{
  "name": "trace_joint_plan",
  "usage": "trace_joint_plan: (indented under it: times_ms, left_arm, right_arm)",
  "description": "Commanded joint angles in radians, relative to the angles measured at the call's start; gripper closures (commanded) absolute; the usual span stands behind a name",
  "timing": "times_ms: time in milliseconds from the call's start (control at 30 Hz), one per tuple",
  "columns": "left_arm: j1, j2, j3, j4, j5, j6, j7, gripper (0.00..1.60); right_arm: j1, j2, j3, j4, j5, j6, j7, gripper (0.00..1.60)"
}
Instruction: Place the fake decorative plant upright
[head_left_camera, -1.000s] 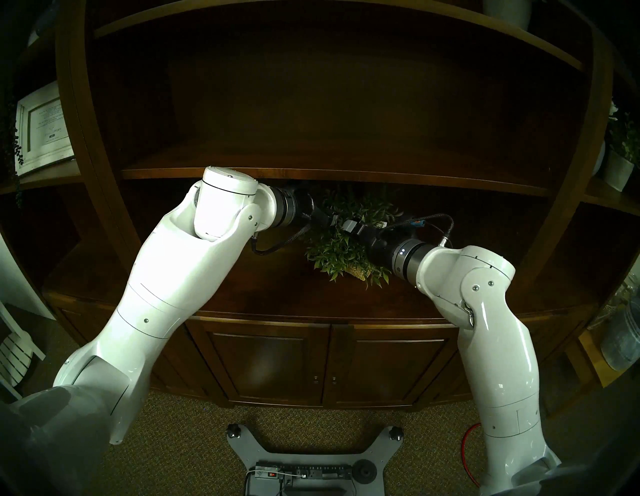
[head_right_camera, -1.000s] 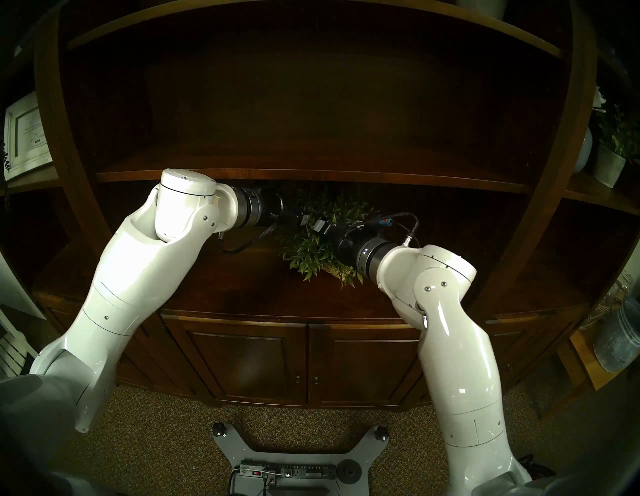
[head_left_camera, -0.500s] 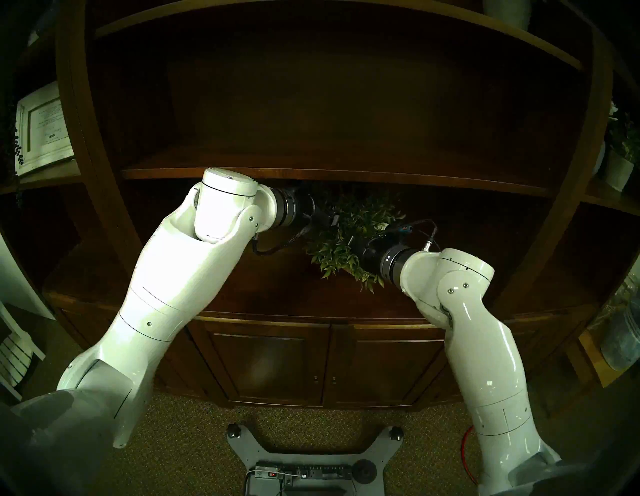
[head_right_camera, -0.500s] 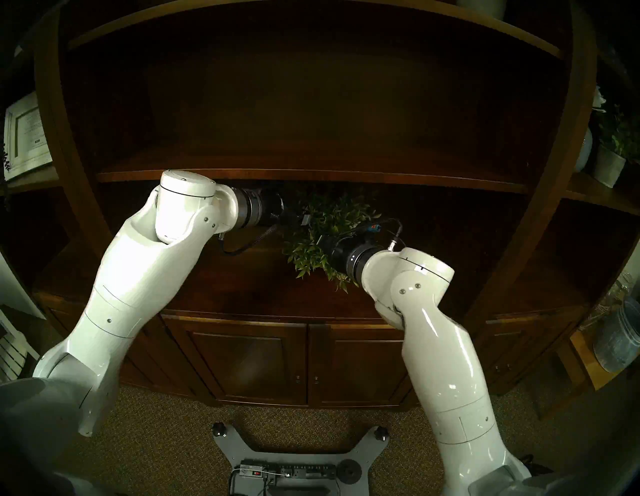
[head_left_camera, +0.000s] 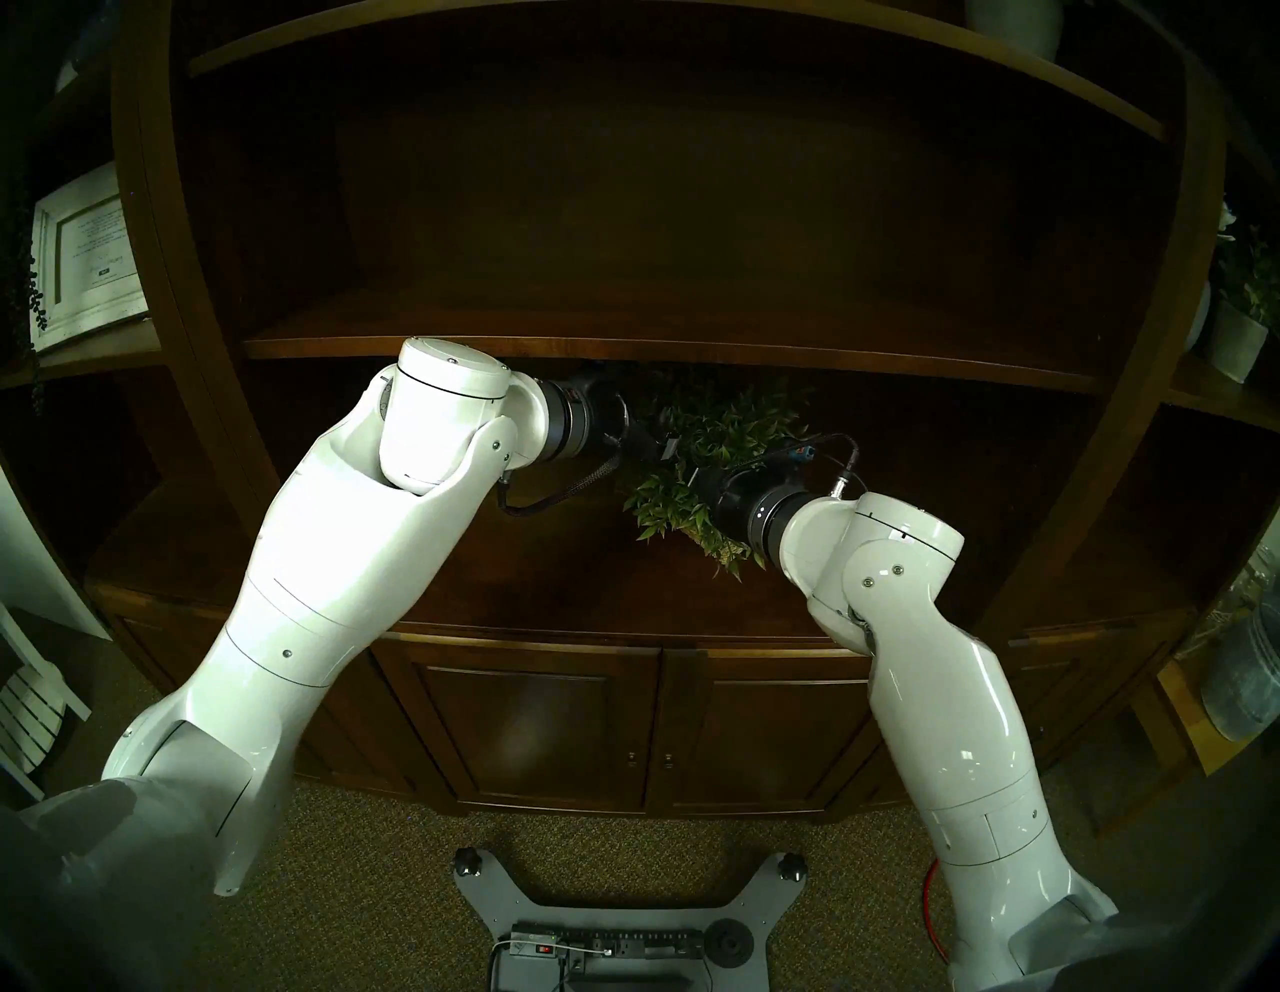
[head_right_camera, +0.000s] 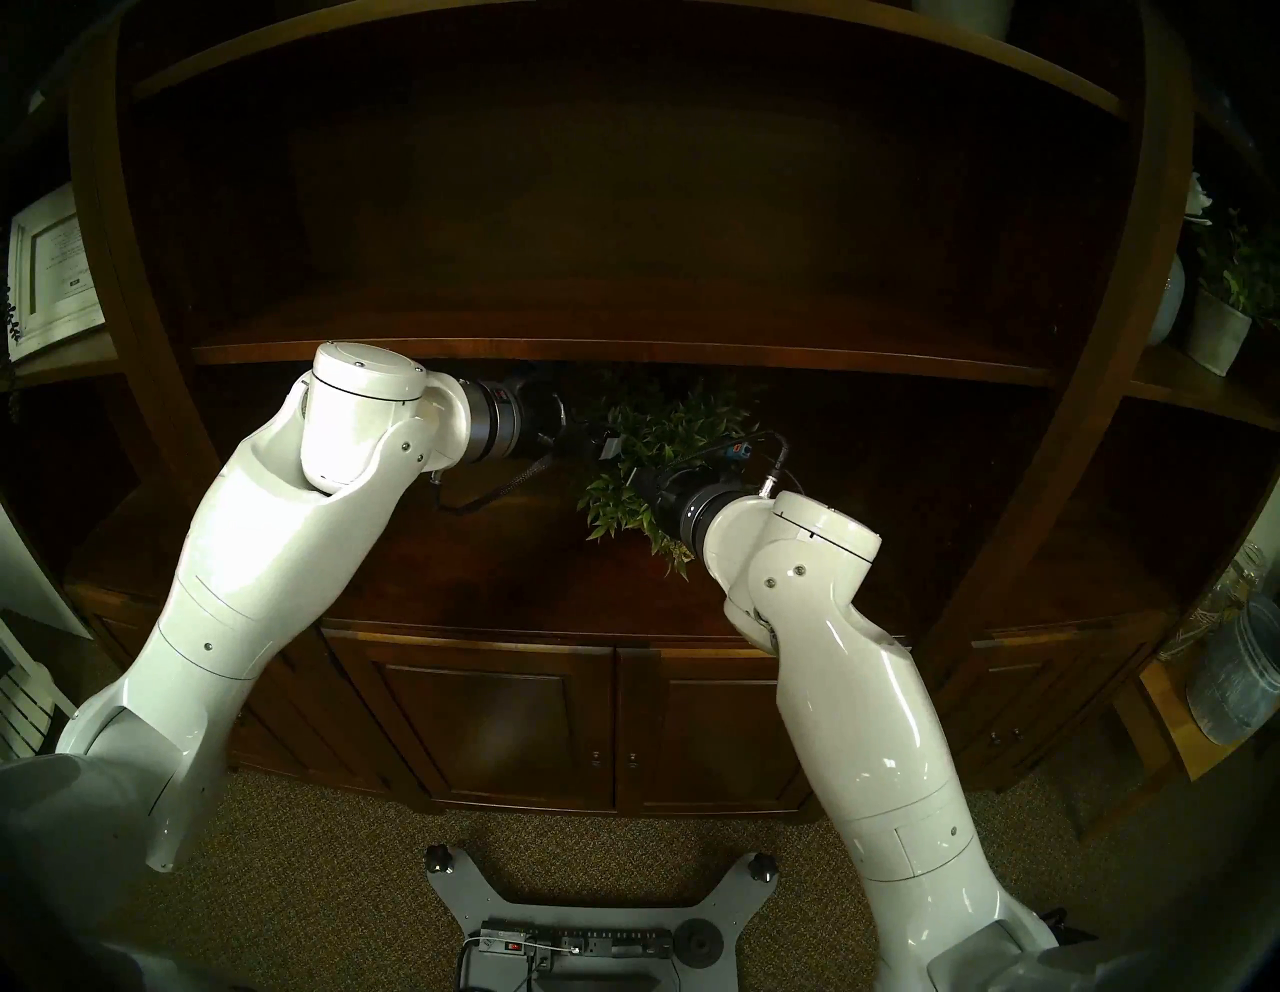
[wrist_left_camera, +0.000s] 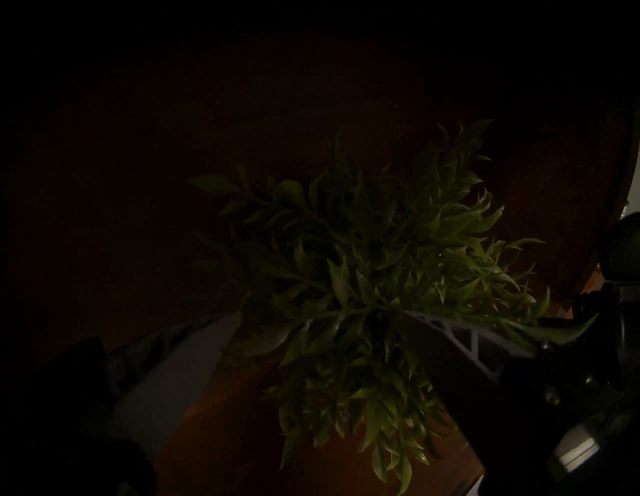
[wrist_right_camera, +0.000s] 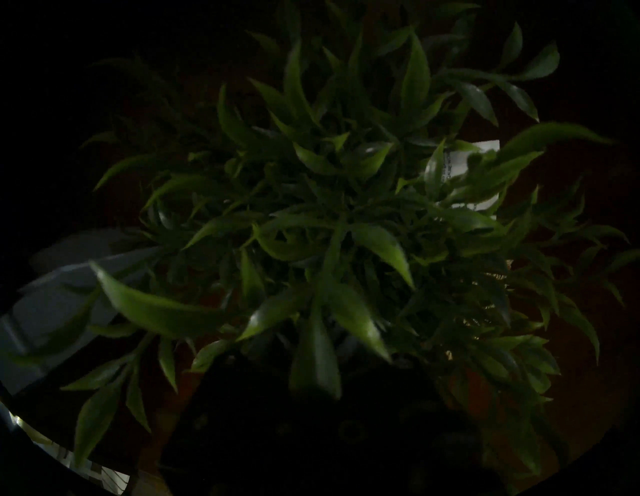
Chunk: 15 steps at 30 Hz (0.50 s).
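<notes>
Green fake decorative plant (head_left_camera: 699, 461) tipped leftward

A big dark brown wooden shelf unit (head_left_camera: 665, 603) held the things. On its wide lower shelf, under a thinner shelf board (head_left_camera: 692, 350), lay the fake decorative plant (head_left_camera: 699, 478), a green leafy bush tipped over, with a bit of its straw pot (head_left_camera: 729, 552) showing near the front.

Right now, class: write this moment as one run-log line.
plant: on lower shelf, pot mostly hidden | left gripper: open, leaves between fingers | right gripper: shut, in foliage | upright: cannot tell
</notes>
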Motion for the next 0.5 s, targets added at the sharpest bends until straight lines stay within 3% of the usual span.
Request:
trace_joint_plan:
  times_ms: [0, 367, 400, 433, 467]
  left_arm:
    - [-0.011, 0.075, -0.026, -0.115, -0.007, -0.006, -0.042, 0.00]
    - [0.104, 0.203, -0.063, -0.219, -0.024, -0.006, -0.089, 0.00]
    - [0.132, 0.227, -0.074, -0.274, -0.025, -0.006, -0.088, 0.00]
    - [0.132, 0.225, -0.078, -0.240, -0.030, -0.006, -0.098, 0.00]
    - [0.148, 0.244, -0.083, -0.264, -0.033, -0.006, -0.100, 0.00]
  right_arm:
    - [0.027, 0.000, 0.000, -0.010, -0.032, -0.023, -0.009, 1.60]
    - [0.024, -0.001, -0.005, -0.018, -0.046, -0.039, -0.024, 1.60]
    - [0.024, -0.001, -0.005, -0.018, -0.048, -0.041, -0.026, 1.60]
    - [0.023, -0.001, -0.005, -0.019, -0.049, -0.043, -0.027, 1.60]
    - [0.023, -0.001, -0.005, -0.019, -0.049, -0.043, -0.028, 1.60]
